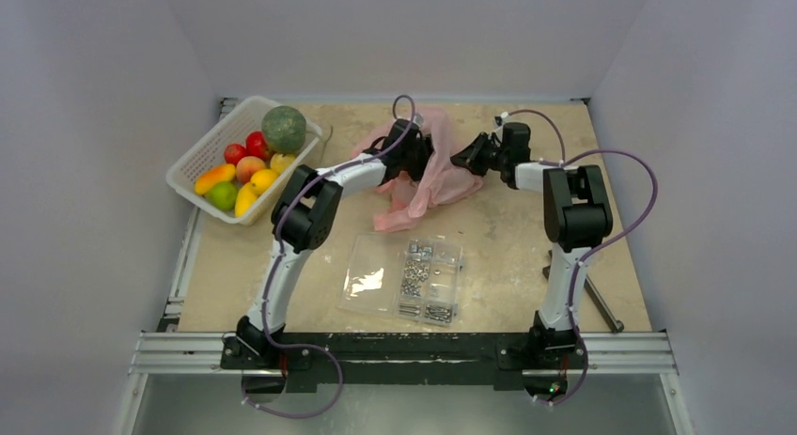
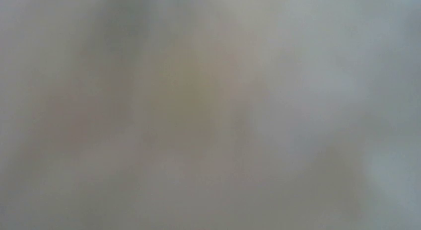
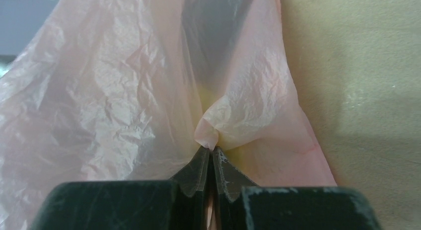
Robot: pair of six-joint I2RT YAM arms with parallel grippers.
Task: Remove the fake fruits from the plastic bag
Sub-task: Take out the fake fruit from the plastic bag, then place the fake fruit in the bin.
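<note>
Fruits (image 1: 246, 167), melon (image 1: 284, 129) included, lie in the basket (image 1: 188, 164) at the tabletop's (image 1: 507, 247) left; the bag (image 1: 442, 181) looks limp, but probably not yet emptied. Right hand (image 3: 211, 151) pinches its film; left hand (image 1: 418, 151), buried in the bag, can't be told.

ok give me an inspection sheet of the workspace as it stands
surface: scuffed beige table
job's things: pink bag crumpled far middle; fruits, melon too, in basket far left
clutter: case of screws near middle; dark rod near right
grippers: right gripper shut on bag; left gripper at bag, state unclear
cables: purple cables, looping loose
surroundings: plain walls
</note>
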